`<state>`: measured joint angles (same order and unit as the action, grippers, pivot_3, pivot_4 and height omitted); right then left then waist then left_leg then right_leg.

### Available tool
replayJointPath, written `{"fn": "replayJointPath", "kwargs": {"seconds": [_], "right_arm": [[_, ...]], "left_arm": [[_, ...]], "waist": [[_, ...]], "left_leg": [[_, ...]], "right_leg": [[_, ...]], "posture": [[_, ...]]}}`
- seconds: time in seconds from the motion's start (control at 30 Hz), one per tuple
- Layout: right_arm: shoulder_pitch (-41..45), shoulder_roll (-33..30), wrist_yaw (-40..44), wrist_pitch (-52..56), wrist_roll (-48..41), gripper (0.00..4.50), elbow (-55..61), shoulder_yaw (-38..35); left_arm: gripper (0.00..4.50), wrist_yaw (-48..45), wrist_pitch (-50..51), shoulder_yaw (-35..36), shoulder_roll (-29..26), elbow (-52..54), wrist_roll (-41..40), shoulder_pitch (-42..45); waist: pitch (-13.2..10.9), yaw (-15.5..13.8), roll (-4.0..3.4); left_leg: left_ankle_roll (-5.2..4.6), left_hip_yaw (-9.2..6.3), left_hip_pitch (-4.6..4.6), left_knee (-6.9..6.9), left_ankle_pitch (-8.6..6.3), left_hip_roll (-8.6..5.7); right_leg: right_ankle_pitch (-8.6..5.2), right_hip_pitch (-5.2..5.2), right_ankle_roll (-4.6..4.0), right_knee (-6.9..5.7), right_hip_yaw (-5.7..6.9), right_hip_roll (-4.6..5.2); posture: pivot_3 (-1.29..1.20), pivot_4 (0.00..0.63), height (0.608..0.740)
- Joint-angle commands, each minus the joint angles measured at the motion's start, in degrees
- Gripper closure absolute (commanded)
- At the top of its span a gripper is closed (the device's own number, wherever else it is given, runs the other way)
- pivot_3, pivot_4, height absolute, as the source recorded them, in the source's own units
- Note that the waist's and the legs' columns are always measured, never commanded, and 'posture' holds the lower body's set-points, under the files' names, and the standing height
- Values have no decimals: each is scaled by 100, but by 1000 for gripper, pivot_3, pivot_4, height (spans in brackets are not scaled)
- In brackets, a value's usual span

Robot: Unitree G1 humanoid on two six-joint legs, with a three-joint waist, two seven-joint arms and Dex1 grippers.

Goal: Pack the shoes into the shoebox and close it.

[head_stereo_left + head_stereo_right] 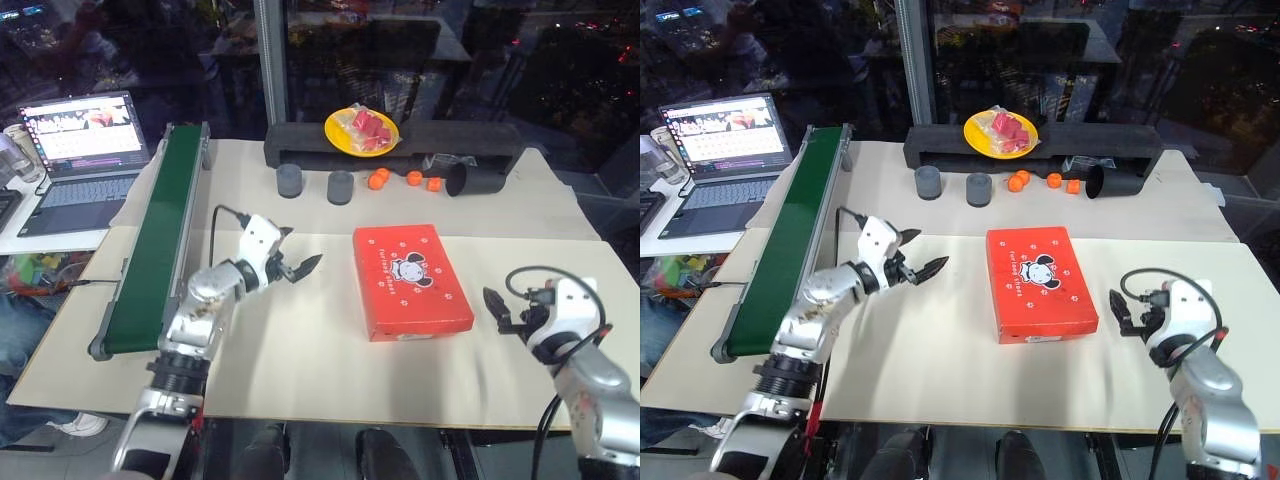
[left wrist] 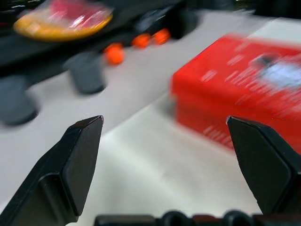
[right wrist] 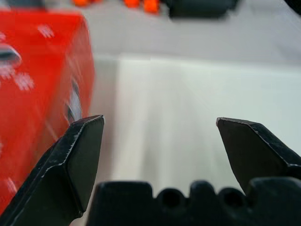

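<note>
both grippers, left gripper (image 1: 300, 268) and right gripper (image 1: 497, 308), sit wide open and empty either side of the lidded shoebox (image 1: 410, 279) mid-table, so you'd only mess up by clipping it and sliding it.

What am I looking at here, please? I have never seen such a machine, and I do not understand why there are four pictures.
It is a humanoid robot with two arms, each ending in a gripper of two black fingers. Two pictures come from cameras on its head, looking down over the table. The other two come from a camera on each wrist, looking along that gripper's fingers. The left gripper and the right gripper are both open and hold nothing. Between them lies a red shoebox with its lid shut. Farther back are a yellow plate of red pieces, small orange objects, dark cylinders and a black tray. A green conveyor belt and a laptop stand on the robot's left.
</note>
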<state>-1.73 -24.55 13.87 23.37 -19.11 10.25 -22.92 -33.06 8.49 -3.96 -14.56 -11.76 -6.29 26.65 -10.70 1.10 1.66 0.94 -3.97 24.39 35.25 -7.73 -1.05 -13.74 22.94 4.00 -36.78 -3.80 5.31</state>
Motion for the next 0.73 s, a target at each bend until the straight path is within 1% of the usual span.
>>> {"fn": "replayJointPath", "kwargs": {"seconds": [0.03, 0.17, 0.37, 0.5, 0.73], "right_arm": [[-14, 252, -177, -621, 117, 26, 13, -136], [-160, 612, -149, -982, 164, 26, -240, 24], [-349, 1081, -131, -1343, 335, 26, -356, 431], [-426, 1226, -201, -1571, 497, 26, -546, 556], [-390, 1275, -257, -1600, 585, 26, -599, 653]], "left_arm": [[0, 339, -440, -39, 220, 13, 135, -168], [0, 400, -568, -64, 326, 10, 105, -584], [0, 583, -771, 53, 342, -114, 119, -1061], [0, 668, -884, 50, 383, -62, 112, -1320], [0, 810, -752, 128, 501, -5, 34, -1430]], "waist": [[0, -12, 0], [9, -6, -4], [12, -3, -9], [12, -11, -9], [13, -14, -10]], "left_leg": [[1, 0, -1, 1, 1, 1], [2, 0, -27, -5, 0, 3], [3, 0, -27, -9, 0, 5], [4, 0, -27, -9, -1, 5], [4, 0, -26, -11, -1, 5]], "right_leg": [[0, -2, 2, 0, 0, -1], [-14, -33, 22, 7, 1, -3], [-15, -29, 21, 8, 1, -3], [-15, -31, 20, 11, 1, -2], [-16, -29, 19, 12, 2, -1]], "posture": [[0, 150, 740], [0, 150, 740], [0, 150, 740], [0, 150, 740], [0, 150, 740]]}}
